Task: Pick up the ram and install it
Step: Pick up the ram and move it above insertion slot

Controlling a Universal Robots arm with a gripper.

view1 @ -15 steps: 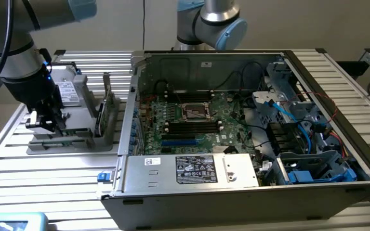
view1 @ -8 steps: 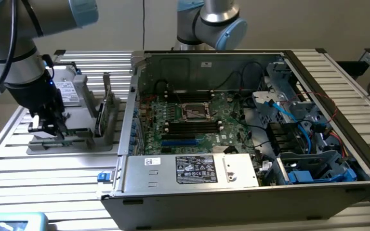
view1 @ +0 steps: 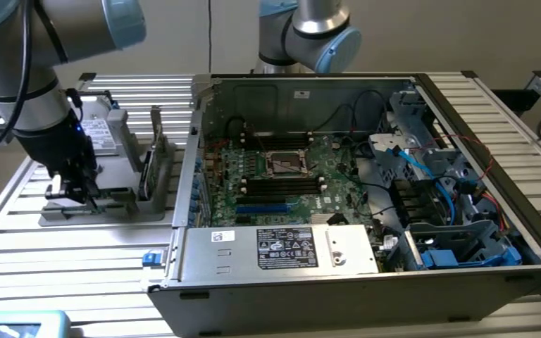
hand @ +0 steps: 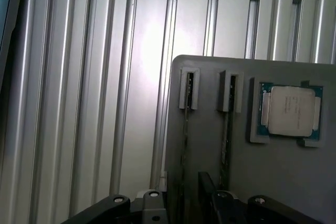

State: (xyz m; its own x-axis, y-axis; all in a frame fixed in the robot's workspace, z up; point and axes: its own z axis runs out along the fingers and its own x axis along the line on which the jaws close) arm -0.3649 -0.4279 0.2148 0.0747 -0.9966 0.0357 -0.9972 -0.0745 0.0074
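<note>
Two ram sticks stand on edge in the slots of a grey holder tray (hand: 210, 77); I see them from above as thin dark lines, one ram (hand: 185, 129) and a second ram (hand: 228, 135) beside it. My gripper (hand: 184, 205) is open just above the tray, its dark fingers (hand: 152, 205) on either side of the first stick's line, not touching it. In the exterior view the gripper (view1: 75, 190) hangs over the near end of the tray (view1: 101, 205), with a taller upright card (view1: 155, 158) toward the case.
A square silver processor chip (hand: 291, 111) lies in a recess of the tray. The open computer case (view1: 346, 282) sits at the exterior view's right, its motherboard (view1: 280, 176) showing black memory slots (view1: 280, 186). A second arm (view1: 308, 35) stands behind the case. The table is ribbed aluminium (hand: 105, 103).
</note>
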